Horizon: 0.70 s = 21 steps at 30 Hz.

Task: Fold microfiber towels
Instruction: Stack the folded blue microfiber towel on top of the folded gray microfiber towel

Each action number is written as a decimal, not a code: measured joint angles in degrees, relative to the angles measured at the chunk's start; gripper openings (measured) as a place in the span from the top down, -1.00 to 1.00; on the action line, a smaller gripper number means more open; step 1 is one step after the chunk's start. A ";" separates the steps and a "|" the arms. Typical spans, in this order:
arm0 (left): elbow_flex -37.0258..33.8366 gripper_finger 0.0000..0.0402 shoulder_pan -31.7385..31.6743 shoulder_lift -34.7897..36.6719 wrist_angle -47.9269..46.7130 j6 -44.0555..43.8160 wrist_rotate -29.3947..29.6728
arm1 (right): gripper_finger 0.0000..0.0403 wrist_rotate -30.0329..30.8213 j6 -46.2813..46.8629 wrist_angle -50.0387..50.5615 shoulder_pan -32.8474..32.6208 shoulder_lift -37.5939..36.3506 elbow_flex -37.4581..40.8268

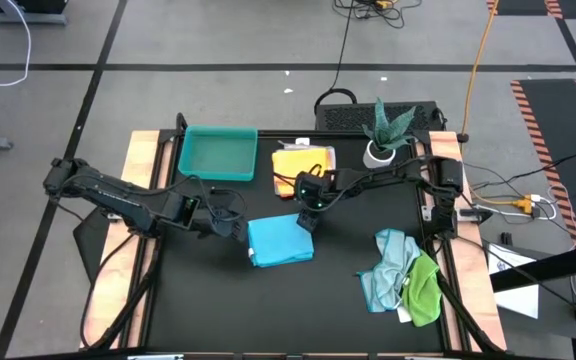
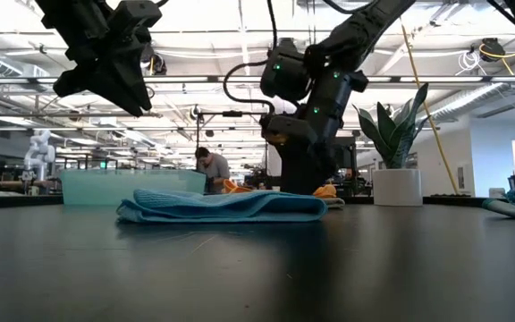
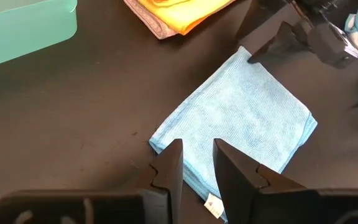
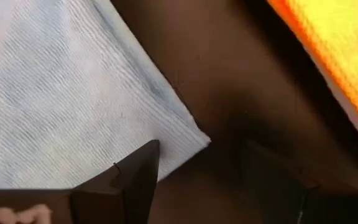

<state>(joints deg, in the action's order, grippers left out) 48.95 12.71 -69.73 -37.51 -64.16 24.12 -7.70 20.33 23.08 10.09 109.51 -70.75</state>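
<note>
A folded bright blue microfiber towel [image 1: 280, 241] lies flat near the middle of the dark tabletop [image 1: 298, 310], its small white tag [image 3: 214, 205] showing at one corner in the left wrist view. The right gripper [image 1: 307, 221] hangs just above the towel's far corner, its fingers [image 4: 129, 177] spread apart with nothing between them, one dark tip over the cloth's edge and the other over bare tabletop. The left gripper [image 1: 236, 229] hovers beside the towel's opposite corner, raised clear of the surface in the low view; its fingers [image 3: 169, 165] stand a narrow gap apart and hold nothing. Behind the blue towel, a yellow-orange towel [image 1: 303, 166] rests folded on top of a white-grey towel [image 3: 157, 26], the pair lying just beside a teal rectangular tray [image 1: 218, 154] near the tabletop's back edge. At the right front of the tabletop, a pale blue towel [image 1: 386, 262] and a green towel [image 1: 425, 290] sit crumpled together in a loose heap, touching and partly overlapping. A potted plant [image 1: 388, 135] in a white pot stands at the back right corner. In the low view, a person [image 2: 211, 170] can be seen far off in the room beyond the tabletop.
</note>
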 joint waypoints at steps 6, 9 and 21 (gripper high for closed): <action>0.00 0.55 0.00 0.00 0.02 0.00 0.00 | -0.06 -3.79 5.14 -9.95 0.56 -0.46 5.29; 0.00 0.55 0.00 0.00 0.02 0.00 0.00 | -0.06 -4.79 7.76 -14.84 0.40 -0.61 8.74; 0.00 0.55 0.00 0.00 0.02 -0.38 0.00 | 0.02 -6.04 11.96 -21.98 -0.31 -0.29 12.16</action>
<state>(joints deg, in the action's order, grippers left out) 48.95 12.71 -69.73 -37.50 -64.54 24.12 -13.74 32.29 1.10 9.78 109.22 -58.59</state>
